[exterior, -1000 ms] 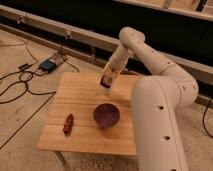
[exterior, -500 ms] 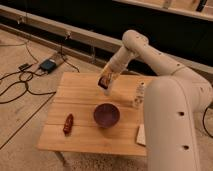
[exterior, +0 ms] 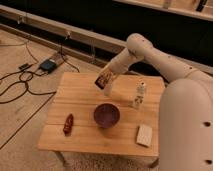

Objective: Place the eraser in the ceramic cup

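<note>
I see my gripper point(exterior: 106, 83) pale off-white over the table's point(exterior: 80, 142) far edge, clamped on the eraser point(exterior: 103, 78), which is red-orange, black and white. The ceramic cup point(exterior: 108, 90) is whitish, the bowl point(exterior: 106, 115) purple, the pad point(exterior: 144, 135) tan, and the table striped light wood.

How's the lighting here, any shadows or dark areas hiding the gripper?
Camera view: even light on the table, no glare; dark wall behind; gripper, shut on the eraser, hangs lit over the table's far side; the purple bowl is shaded inside.
</note>
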Action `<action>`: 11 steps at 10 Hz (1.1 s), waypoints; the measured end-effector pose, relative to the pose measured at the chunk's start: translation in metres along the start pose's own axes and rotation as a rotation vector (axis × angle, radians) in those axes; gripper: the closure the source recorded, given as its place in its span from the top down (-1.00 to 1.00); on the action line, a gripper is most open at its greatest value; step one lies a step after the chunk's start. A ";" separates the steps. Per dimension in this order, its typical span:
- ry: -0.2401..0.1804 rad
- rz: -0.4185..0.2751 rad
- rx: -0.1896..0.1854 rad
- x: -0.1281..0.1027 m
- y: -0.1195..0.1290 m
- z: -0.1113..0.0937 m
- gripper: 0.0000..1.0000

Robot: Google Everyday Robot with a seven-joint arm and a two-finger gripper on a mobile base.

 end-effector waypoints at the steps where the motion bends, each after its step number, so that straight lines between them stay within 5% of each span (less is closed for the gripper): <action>1: 0.002 0.036 -0.022 0.004 0.000 -0.001 -1.00; 8: 0.060 0.189 -0.256 0.015 0.029 -0.016 -1.00; 11: 0.039 0.242 -0.279 0.012 0.033 -0.024 -1.00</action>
